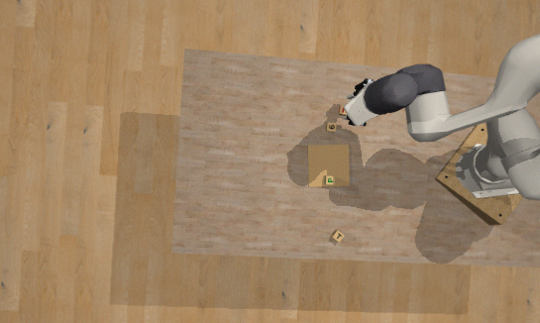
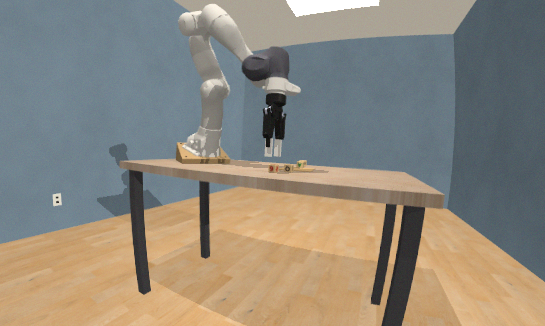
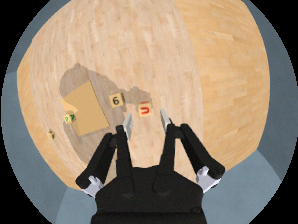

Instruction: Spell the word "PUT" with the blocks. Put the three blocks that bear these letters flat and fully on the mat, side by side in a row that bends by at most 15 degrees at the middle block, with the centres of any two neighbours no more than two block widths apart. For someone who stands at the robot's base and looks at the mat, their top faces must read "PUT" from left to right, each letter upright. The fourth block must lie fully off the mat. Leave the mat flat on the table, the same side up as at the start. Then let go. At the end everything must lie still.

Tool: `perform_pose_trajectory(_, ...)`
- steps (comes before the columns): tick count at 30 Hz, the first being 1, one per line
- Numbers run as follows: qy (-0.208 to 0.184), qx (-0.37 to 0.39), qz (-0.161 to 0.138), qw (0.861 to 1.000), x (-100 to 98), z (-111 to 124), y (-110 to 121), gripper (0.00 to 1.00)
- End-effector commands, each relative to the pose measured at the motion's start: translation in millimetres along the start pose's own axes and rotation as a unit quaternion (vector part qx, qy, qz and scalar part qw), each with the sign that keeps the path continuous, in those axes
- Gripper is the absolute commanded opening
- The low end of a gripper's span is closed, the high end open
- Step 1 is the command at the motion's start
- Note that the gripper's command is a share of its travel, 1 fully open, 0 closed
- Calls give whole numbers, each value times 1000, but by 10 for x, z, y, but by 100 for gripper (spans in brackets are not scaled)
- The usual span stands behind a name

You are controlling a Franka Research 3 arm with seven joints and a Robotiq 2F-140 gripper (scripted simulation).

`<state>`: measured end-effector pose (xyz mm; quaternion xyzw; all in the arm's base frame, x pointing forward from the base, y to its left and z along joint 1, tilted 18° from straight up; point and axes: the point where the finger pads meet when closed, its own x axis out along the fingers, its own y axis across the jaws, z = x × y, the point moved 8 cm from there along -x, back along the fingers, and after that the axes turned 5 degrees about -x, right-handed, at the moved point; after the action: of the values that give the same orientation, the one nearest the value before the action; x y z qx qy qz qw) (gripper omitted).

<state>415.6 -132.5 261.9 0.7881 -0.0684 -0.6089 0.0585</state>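
Note:
The tan mat lies in the middle of the table. The P block, with a green letter, sits on the mat near its lower edge. The block with the red U lies off the mat, partly under my wrist. The block marked 6 lies beside it, just off the mat. The T block lies alone, far off the mat on its other side. My gripper hangs just above the U block, part open, with nothing between the fingers.
The robot's base plate stands at the right end of the table. In the wrist view the 6 block and the mat with the P block lie to the left of the fingers.

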Motion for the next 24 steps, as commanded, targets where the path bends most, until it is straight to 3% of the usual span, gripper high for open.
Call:
perform_pose_trajectory(1,6,-1,-1,1000,49,-23,-19,39)
perform_pose_trajectory(24,6,-1,-1,1000,190,-25,-19,39)
